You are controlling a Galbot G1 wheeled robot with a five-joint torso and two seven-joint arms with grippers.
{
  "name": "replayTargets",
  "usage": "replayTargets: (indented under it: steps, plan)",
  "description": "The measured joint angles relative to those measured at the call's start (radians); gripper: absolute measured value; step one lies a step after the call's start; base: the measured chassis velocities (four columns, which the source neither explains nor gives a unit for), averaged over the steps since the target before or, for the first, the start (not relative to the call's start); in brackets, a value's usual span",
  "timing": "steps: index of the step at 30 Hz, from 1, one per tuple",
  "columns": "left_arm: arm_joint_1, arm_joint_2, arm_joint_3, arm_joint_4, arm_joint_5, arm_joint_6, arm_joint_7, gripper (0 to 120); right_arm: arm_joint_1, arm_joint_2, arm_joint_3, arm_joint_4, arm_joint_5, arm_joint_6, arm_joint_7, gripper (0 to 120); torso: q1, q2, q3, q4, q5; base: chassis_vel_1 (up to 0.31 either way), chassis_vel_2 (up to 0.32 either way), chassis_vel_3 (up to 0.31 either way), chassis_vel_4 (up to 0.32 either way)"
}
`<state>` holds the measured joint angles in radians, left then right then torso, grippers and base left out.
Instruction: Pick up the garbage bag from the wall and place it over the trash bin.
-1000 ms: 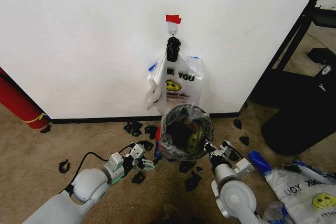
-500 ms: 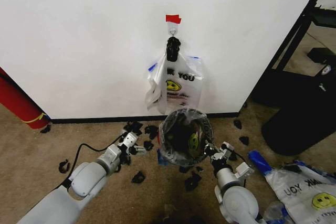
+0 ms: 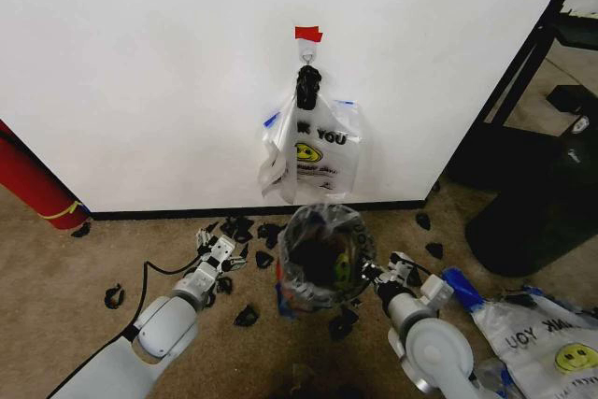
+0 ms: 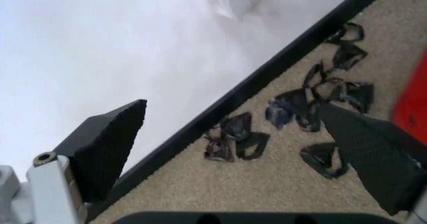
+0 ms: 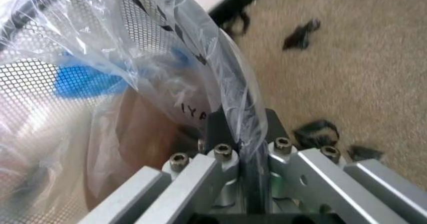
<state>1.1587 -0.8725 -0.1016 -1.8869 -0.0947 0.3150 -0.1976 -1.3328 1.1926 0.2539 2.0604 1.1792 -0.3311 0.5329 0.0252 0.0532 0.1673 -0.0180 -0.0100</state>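
Out from the wall [image 3: 140, 63], right gripper [image 3: 370, 273] fingers clamping bag-covered trash bin [image 3: 322, 249]; left gripper [image 4: 240, 154] spread.

Floor: tan carpet [image 3: 56, 259] running up to the black baseboard [image 3: 168, 213] at the far wall. Black scraps [image 3: 245, 228] lie scattered on it near the baseboard and nearer in, one stray scrap [image 3: 114, 297] off to the left. Trash bin [image 3: 322, 251] stands on the carpet centre; a white smiley-face bag [image 3: 547, 343] lies flat at near right, a large black container [image 3: 533, 212] at right.
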Motion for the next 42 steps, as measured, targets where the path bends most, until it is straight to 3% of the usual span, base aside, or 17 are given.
replayTargets:
  steps: [6, 18, 24, 35, 36, 41, 42]
  plan:
    - [0.004, -0.002, 0.002, 0.003, 0.022, -0.02, -0.016, 100, 0.061, 0.001, -0.034, -0.013, -0.022, -0.157, 0.064, 0, 0.0, 0.0, 0.0, 0.0, -0.0001, 0.0, 0.0, 0.0, 0.0]
    - [0.012, -0.006, 0.01, 0.005, 0.027, -0.032, -0.015, 100, 0.079, 0.005, -0.069, -0.057, -0.097, -0.194, 0.088, 0, 0.0, 0.0, 0.0, -0.0001, 0.0, 0.0, 0.0, 0.0, 0.0]
    - [0.021, -0.004, 0.008, 0.002, 0.027, -0.038, -0.015, 100, 0.07, 0.006, -0.069, -0.062, -0.108, -0.178, 0.084, 25, 0.0, 0.0, 0.0, -0.0001, 0.0, 0.0, 0.0, 0.0, 0.0]
    - [0.026, -0.001, 0.005, -0.001, 0.029, -0.043, -0.016, 100, 0.038, -0.008, -0.056, -0.034, -0.11, -0.176, 0.081, 58, 0.0, 0.0, 0.0, -0.0001, 0.0, 0.0, 0.0, 0.0, 0.0]
    - [0.027, -0.001, 0.004, -0.001, 0.029, -0.05, -0.021, 100, 0.02, -0.013, -0.049, -0.005, -0.117, -0.173, 0.067, 68, 0.0, 0.0, 0.0, -0.0001, 0.0, 0.0, 0.0, 0.0, 0.0]
    - [0.024, -0.01, 0.0, -0.003, 0.009, -0.078, -0.053, 100, -0.016, -0.022, -0.043, 0.05, -0.195, -0.11, -0.019, 82, 0.0, 0.0, 0.0, 0.0, 0.0, 0.0, 0.0, 0.0, 0.0]
    - [0.016, -0.024, -0.006, -0.009, -0.023, -0.106, -0.079, 100, -0.035, -0.024, -0.044, 0.06, -0.293, 0.006, -0.104, 90, 0.0, 0.0, 0.0, 0.0, 0.0, 0.0, 0.0, 0.0, 0.0]
